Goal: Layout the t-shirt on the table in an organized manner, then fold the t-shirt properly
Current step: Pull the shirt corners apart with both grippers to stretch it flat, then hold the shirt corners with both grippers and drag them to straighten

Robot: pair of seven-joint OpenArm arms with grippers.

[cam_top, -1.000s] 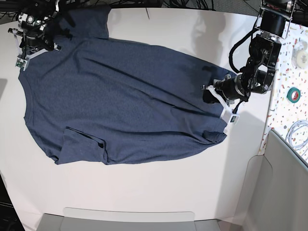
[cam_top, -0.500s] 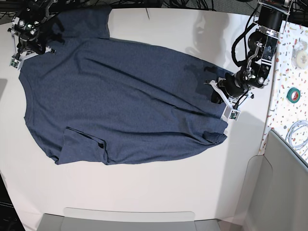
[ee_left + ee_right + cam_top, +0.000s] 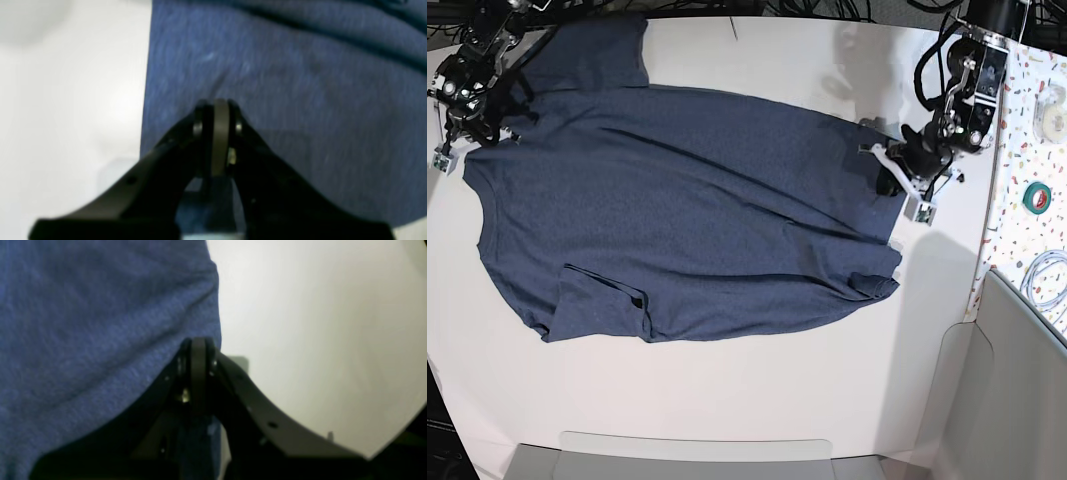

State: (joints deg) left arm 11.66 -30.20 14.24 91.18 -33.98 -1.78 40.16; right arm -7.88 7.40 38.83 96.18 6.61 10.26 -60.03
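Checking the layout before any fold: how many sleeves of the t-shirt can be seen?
2. One sleeve lies flat at the table's far edge, near the right hand. The other sleeve is folded onto the t-shirt body at the near side.

Even, bright overhead light; soft arm shadows fall on the table [image 3: 757, 400]. Both wrist views are blurred, the t-shirt [image 3: 300, 100] weave smeared. Faint glare marks the tabletop in the left wrist view.

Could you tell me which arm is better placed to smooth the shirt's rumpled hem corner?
Probably the left: its fingers grip the shirt just above that puckered hem corner; the right holds the far shoulder.
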